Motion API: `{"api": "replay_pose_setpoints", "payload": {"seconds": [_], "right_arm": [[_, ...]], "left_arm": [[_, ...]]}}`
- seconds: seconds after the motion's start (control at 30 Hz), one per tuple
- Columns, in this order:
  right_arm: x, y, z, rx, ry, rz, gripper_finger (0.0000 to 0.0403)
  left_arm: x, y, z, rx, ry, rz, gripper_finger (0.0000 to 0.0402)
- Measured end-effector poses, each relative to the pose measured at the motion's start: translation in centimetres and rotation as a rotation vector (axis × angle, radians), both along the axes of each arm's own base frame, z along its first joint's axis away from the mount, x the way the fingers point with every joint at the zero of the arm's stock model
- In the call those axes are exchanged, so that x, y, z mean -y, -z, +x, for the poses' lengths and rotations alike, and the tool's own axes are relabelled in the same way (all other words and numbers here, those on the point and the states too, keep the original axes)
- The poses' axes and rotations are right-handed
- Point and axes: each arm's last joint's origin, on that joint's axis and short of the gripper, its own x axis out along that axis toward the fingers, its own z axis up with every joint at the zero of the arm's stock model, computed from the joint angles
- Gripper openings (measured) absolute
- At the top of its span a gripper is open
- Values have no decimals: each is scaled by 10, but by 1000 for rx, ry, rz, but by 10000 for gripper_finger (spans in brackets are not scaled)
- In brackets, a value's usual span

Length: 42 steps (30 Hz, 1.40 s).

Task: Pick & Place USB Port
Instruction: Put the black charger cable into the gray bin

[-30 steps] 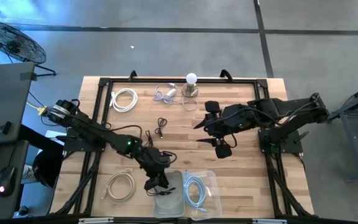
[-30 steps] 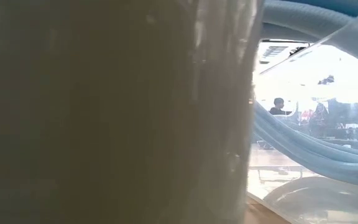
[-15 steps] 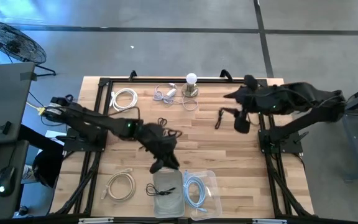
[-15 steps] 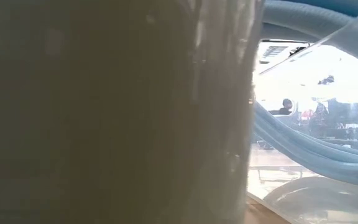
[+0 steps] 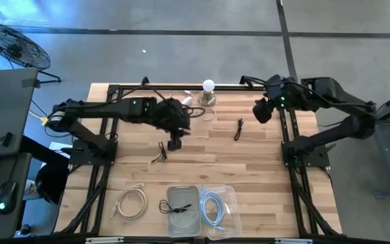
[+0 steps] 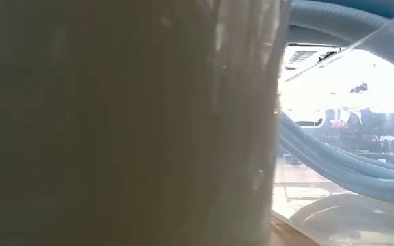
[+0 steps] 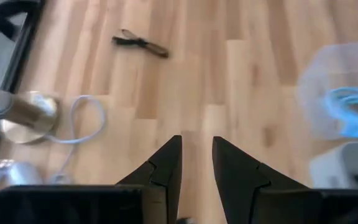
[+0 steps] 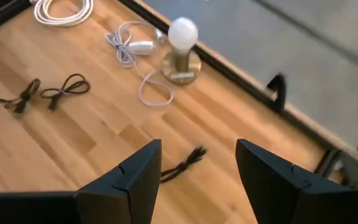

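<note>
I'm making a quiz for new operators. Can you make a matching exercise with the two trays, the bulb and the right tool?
Things:
1. left tray
2. right tray
3. bulb
4. right tool

States:
A. open, holding nothing
B. holds a blue cable
C. sits on a brass base at the table's far edge
D. holds a black cable

Pairs: 1-D, 2-B, 3-C, 4-A
</note>
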Motion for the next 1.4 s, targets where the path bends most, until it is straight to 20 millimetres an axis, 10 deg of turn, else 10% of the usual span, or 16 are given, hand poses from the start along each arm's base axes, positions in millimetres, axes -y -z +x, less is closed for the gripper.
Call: {"api": "replay_pose_setpoints", "payload": {"seconds": [0.43,1.0,1.4], "right_arm": [[38,37,50,-172,61,152,199],[77,83,77,-349,149,301,199],[73,172,67,-182,80,492,199]], "left_arm": [[-62,3,-15,-49,33,74,88],[-81,10,-33,-196,101,156,88],[-84,12,-38,-262,119,228,88]]}}
